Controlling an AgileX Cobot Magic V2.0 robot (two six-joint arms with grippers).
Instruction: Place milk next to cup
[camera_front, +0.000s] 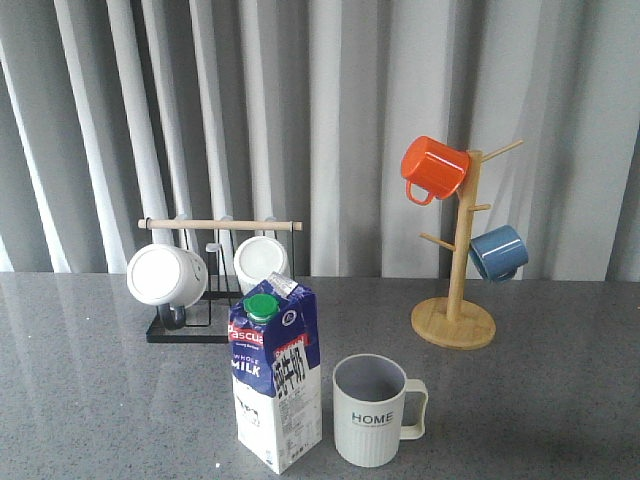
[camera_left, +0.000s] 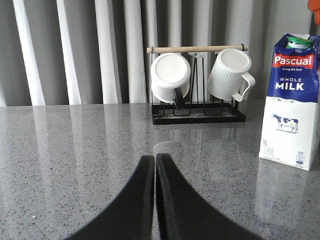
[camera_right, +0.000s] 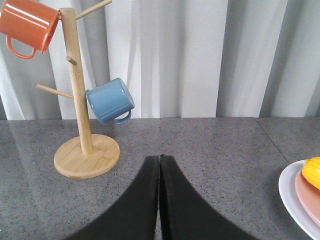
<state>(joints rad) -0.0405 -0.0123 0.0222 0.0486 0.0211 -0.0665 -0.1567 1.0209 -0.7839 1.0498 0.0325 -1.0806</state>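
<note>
While both pincers press together | gable-top milk beside ribbed cup

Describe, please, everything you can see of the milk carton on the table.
The milk carton is a tall gable-top carton, seemingly coated cardboard, blue above and white below. It has a green round cap, a red Pascual label, "WHOLE MILK" lettering, a small cow drawing and a 1L mark. It stands upright and closed on the grey speckled table, turned corner-on to the front camera, just left of the HOME mug; a narrow gap seems to separate them. No gripper touches it.
</note>
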